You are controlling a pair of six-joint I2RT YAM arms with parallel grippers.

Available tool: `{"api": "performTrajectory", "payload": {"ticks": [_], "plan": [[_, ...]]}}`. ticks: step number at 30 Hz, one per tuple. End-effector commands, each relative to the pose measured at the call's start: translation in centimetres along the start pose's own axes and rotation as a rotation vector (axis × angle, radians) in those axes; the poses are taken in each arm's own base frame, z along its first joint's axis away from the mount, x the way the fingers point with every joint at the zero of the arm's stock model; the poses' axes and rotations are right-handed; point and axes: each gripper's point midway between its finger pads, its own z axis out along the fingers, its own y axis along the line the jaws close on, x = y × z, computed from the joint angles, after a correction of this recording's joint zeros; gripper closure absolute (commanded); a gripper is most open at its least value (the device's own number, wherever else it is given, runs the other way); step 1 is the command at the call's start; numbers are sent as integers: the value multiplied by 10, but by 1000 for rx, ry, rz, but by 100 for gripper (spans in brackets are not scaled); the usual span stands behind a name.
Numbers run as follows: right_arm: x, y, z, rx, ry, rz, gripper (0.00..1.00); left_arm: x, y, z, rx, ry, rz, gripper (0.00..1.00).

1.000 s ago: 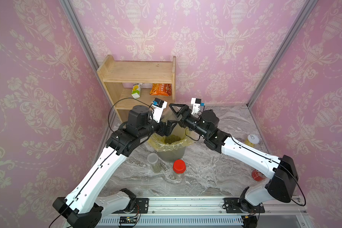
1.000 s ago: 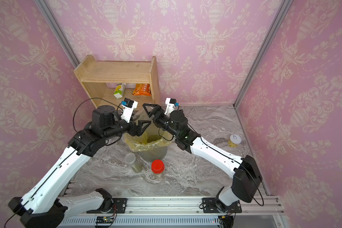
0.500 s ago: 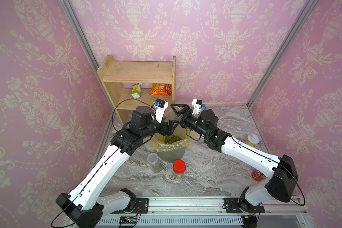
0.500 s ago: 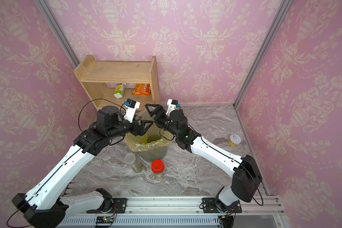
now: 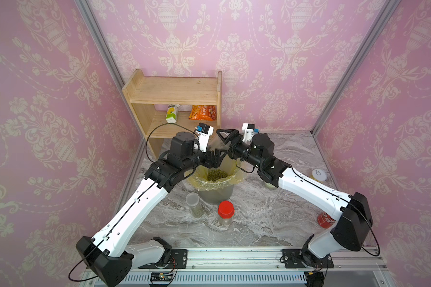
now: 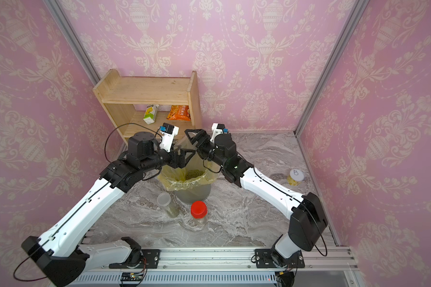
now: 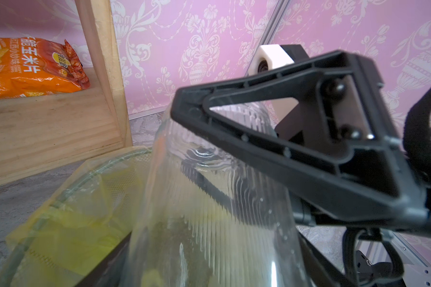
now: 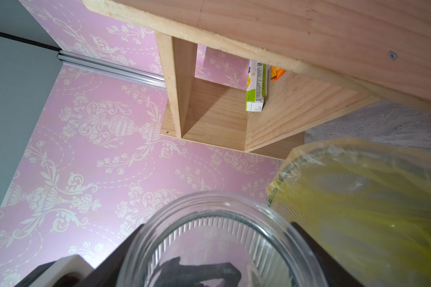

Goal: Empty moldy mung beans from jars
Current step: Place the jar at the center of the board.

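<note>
Right tool grasping empty ribbed jar, tilted over bin. Left tool at jar's other end; grip not discernible. Mung beans in yellow bag below both tools

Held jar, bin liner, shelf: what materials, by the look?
The held jar is clear and glossy with fine vertical ribs; it could be plastic or glass, and the look leaves that open. The bin liner is thin translucent yellow plastic film, crinkled and folded over the rim. The shelf is pale matte wood with visible grain lines, seemingly unpainted.
</note>
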Motion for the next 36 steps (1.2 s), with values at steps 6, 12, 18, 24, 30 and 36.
{"api": "performTrajectory", "payload": {"ticks": [6, 12, 18, 24, 30, 36], "plan": [[28, 0, 11, -4, 144, -20, 44, -5, 12, 11, -43, -38, 38, 26], [22, 3, 16, -8, 151, -45, 45, -7, 14, 10, -43, -63, 48, 19], [16, 4, 20, -17, 154, -42, 44, -5, 11, 12, -13, -57, 44, 14], [7, 2, 23, -25, 140, -30, 45, -6, 16, 4, -39, -83, 42, 1], [4, 10, 27, -44, 154, -68, 45, -9, 20, -7, -63, -102, 46, 1], [-1, 41, 20, -69, 190, -227, 45, -11, 24, -24, -105, -116, 49, 1]]}}
